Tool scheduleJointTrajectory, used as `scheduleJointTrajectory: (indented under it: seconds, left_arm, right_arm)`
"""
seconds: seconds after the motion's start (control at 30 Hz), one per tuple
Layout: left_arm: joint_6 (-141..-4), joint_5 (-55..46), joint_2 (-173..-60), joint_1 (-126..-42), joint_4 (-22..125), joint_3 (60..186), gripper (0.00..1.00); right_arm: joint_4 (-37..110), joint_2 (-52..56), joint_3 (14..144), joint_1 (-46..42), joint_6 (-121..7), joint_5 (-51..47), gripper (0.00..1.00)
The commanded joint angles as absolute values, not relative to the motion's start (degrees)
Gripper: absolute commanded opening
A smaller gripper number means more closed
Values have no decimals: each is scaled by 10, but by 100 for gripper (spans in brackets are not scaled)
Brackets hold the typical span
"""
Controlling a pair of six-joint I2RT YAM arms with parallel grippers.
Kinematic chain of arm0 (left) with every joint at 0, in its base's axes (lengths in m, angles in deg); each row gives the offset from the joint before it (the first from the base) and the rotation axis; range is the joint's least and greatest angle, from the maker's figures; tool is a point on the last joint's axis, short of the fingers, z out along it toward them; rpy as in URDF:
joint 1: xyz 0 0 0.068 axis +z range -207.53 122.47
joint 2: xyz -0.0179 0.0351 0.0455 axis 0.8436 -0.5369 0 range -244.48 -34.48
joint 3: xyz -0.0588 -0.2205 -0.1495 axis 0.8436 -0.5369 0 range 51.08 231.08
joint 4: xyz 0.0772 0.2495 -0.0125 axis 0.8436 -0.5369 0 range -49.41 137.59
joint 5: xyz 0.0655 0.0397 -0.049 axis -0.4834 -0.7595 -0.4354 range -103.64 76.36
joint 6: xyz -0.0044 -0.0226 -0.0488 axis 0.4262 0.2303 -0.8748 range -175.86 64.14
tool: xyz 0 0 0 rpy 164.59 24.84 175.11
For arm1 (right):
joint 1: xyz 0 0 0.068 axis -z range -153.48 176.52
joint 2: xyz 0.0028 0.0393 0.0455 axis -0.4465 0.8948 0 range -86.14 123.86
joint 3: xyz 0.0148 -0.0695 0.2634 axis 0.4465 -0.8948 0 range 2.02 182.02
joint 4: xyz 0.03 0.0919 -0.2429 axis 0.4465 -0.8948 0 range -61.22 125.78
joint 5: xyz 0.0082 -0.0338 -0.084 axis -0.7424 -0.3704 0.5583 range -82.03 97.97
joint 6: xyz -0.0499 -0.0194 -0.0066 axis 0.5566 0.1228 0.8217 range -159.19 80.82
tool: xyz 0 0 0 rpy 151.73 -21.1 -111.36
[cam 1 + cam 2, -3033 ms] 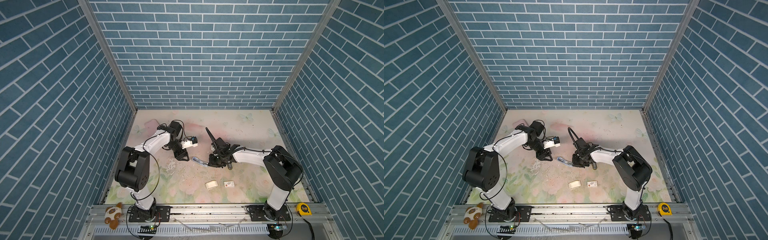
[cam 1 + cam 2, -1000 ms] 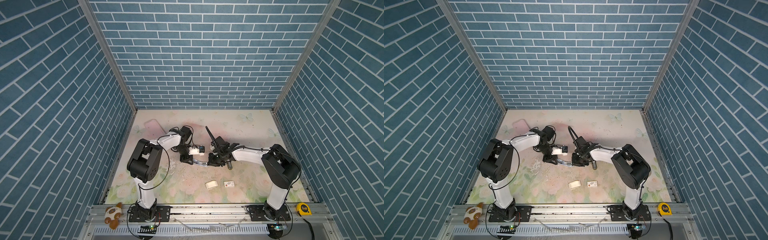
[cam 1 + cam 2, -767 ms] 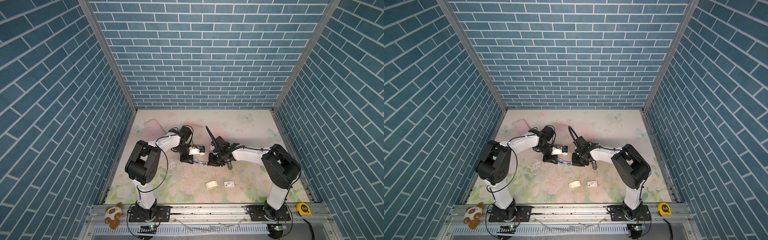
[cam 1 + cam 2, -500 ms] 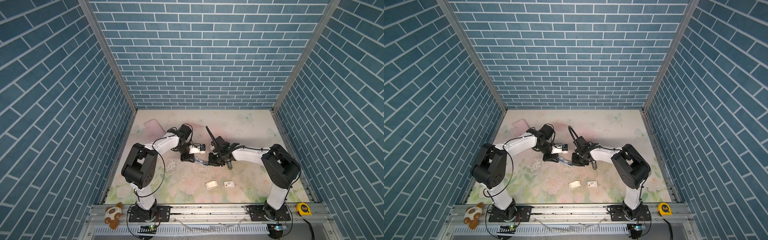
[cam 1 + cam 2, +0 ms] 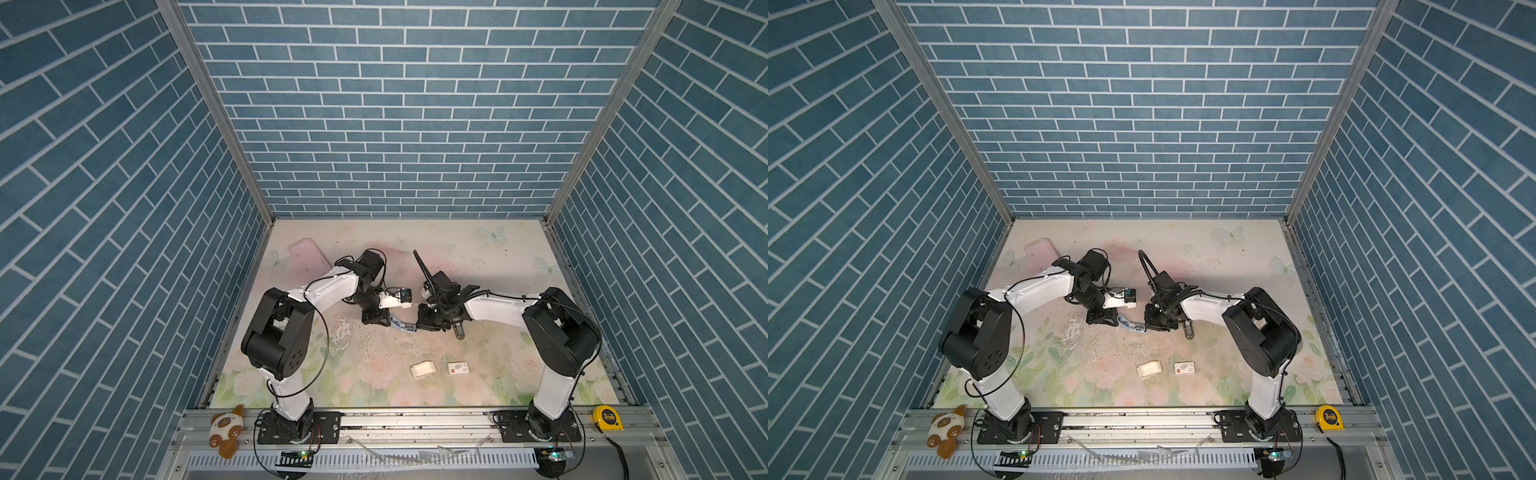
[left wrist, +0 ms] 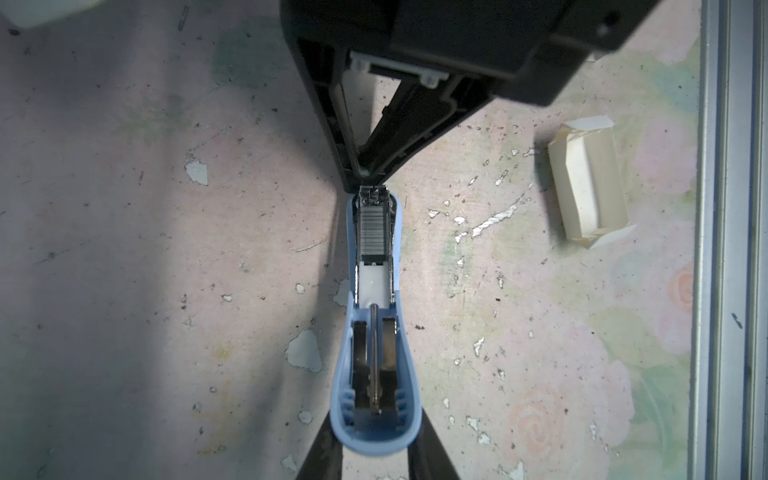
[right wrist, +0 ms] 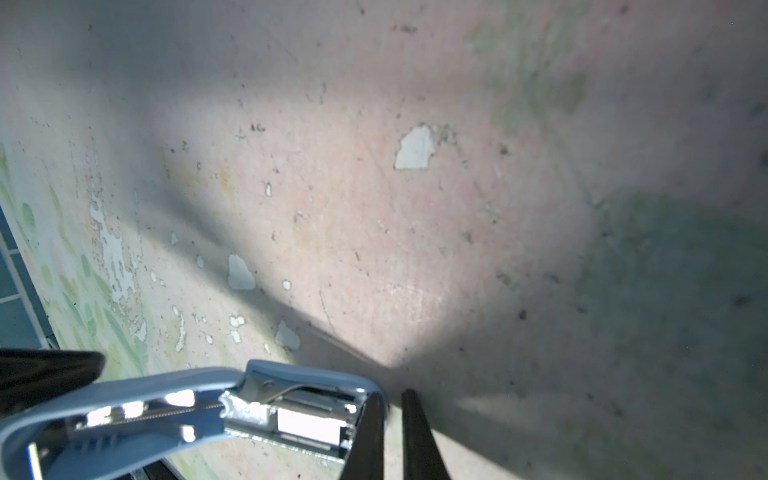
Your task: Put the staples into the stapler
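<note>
**Late stage of loading.** A short, silvery-grey, ridged metal strip of staples (image 6: 376, 232) already lies in the open metal channel of the pale-blue plastic stapler (image 6: 375, 291). It sits at the narrow nose end, with a bare white stretch of channel showing behind it. The blue cover stands open and exposes a thin spring rod.

The stapler is at mid-table, low over the worn floral table surface (image 5: 478, 257), between the two arms. The left gripper (image 5: 384, 321) is clamped on the stapler's wide rear end, and its dark fingers (image 6: 322, 453) emerge from beneath the blue shell. The right gripper (image 6: 367, 182) has its fingers drawn together, with the tips touching the metal nose. Whether they pinch anything there cannot be told.

The small folded white card tray (image 6: 588, 183) lies empty nearer the front rail, just beside the red-marked white sleeve (image 5: 458, 368).

- **Judged done:** the strip is placed in the channel.
- **Judged left:** the strip settled fully home, the cover swung shut, and both holds let go.
</note>
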State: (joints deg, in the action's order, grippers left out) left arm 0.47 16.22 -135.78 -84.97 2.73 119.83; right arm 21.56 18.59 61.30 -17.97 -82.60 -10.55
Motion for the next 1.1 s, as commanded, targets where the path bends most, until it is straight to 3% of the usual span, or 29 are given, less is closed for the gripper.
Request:
scheduleJointTrajectory:
  seconds: [0.0,1.07]
  left_arm:
    - [-1,177,-1356,-860,26,1192,19]
    - [-44,156,-1313,-863,44,1162,20]
  right_arm:
    - [168,216,596,-180,-811,-83,11]
    - [113,183,612,-180,-792,-44,12]
